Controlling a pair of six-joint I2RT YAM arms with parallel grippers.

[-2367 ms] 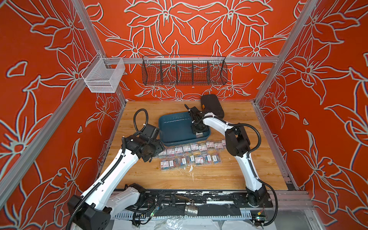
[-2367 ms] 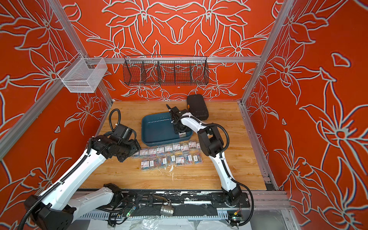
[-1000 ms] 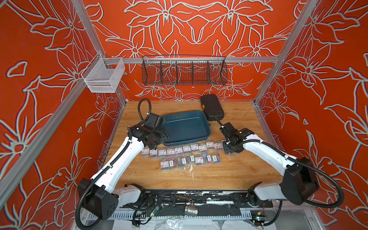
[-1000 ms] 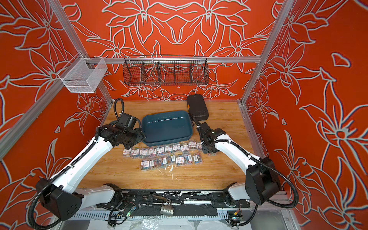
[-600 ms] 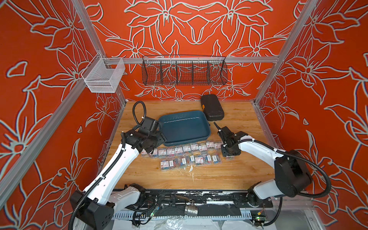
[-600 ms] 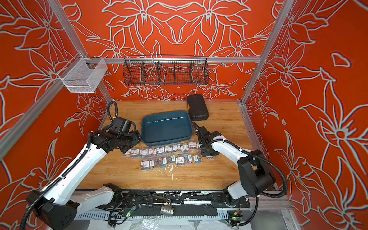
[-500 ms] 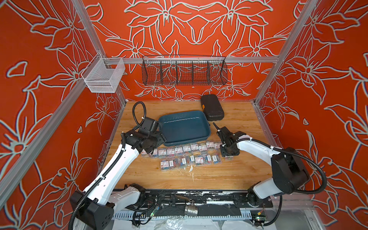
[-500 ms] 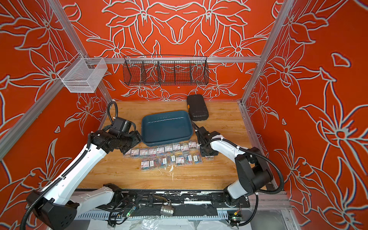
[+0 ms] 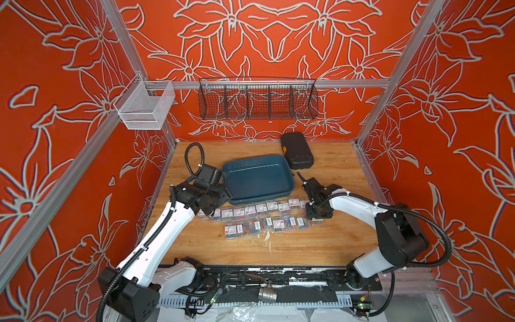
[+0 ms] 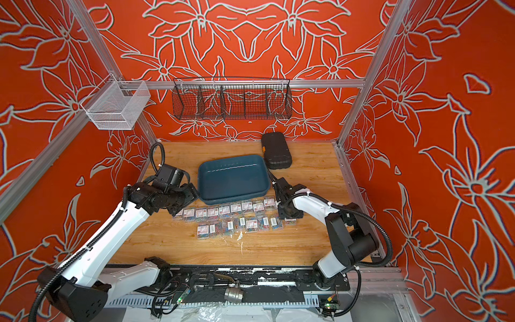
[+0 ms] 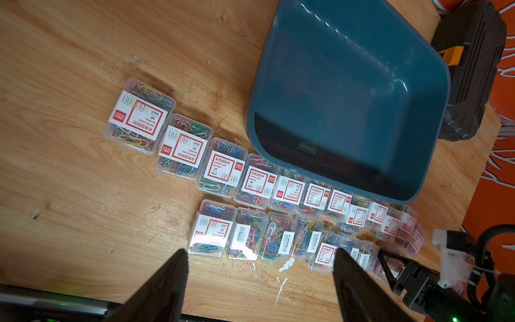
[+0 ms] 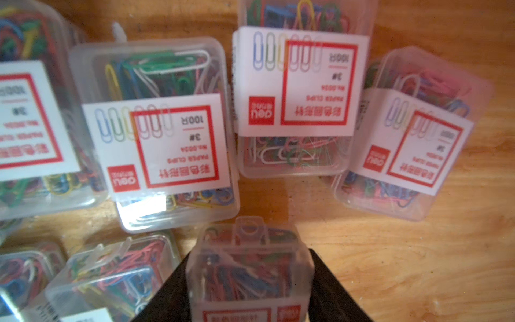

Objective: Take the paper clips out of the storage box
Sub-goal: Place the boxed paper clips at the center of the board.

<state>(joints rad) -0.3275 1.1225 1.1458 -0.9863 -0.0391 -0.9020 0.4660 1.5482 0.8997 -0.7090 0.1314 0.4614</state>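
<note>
"deli PAPER CLIPS 3#" labels on paper clips [image 12: 295, 83]; left gripper [image 11: 259, 252] agape, empty; right gripper [image 12: 250, 267] tight around one

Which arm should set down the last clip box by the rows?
Right. The right gripper holds a box between its jaws at one end of the rows. The left gripper hangs open and empty by the other end; the tray is empty.

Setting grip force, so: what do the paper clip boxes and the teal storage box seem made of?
Paper clip boxes: clear glossy hard plastic, clips visible through the walls; labels look like paper. Storage box: opaque teal plastic, probably, smooth with bright glints along its walls.
</note>
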